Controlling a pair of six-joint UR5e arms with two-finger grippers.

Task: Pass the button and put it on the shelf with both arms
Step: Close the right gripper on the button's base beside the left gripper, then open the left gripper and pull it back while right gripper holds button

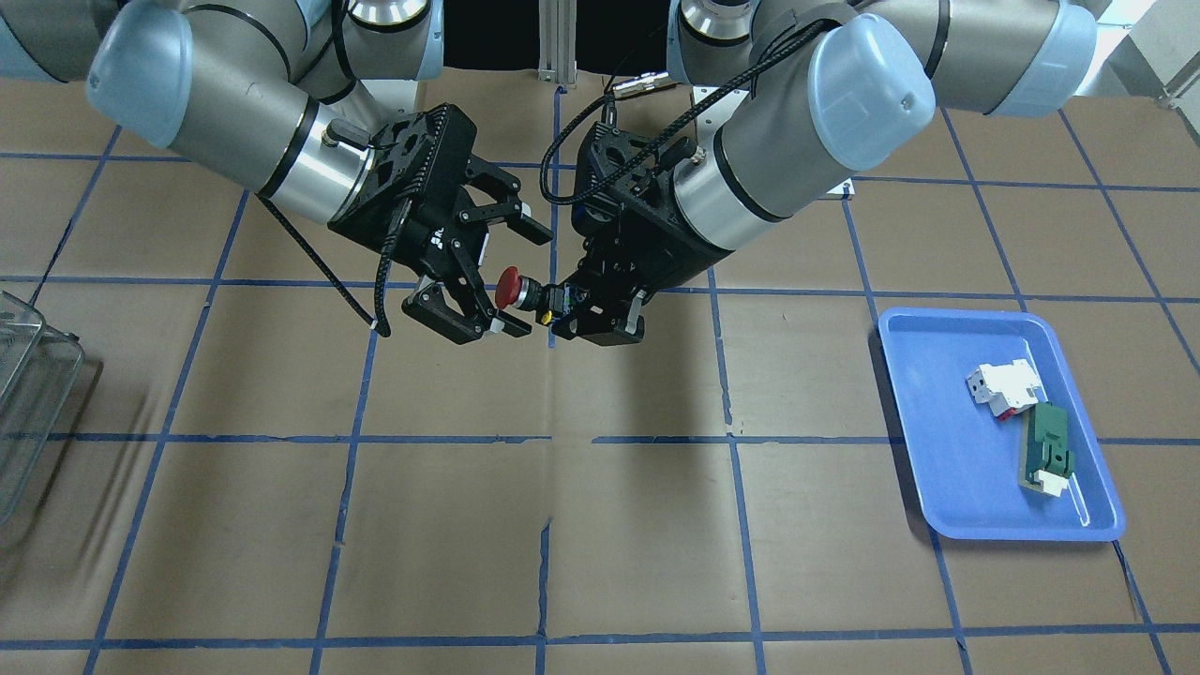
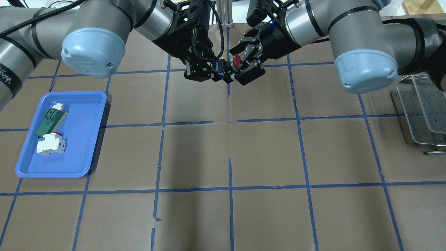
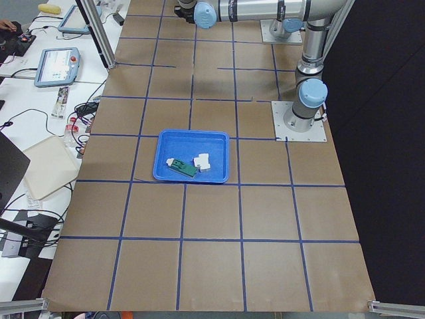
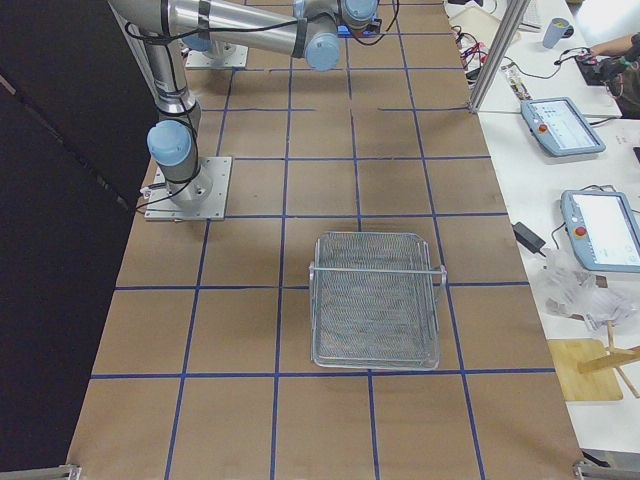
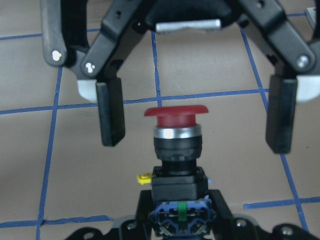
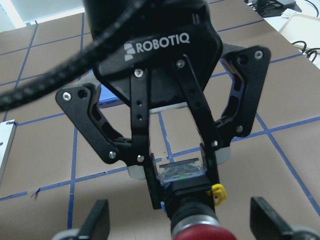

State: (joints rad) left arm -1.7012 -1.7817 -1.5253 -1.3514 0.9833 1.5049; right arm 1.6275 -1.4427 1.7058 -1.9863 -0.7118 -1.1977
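Observation:
The button, with a red cap and a black body, hangs in the air above the table's far middle. My left gripper is shut on its yellow-and-blue end. My right gripper is open, one finger on each side of the red cap, not touching it. The left wrist view shows the button upright between the right gripper's fingers. The right wrist view shows the left gripper clamped on the button. The wire-mesh shelf stands on the table at my right end and also shows in the overhead view.
A blue tray at my left end holds a white-and-red block and a green-and-white part. Brown paper with blue tape lines covers the table. Both arms reach in over the far middle.

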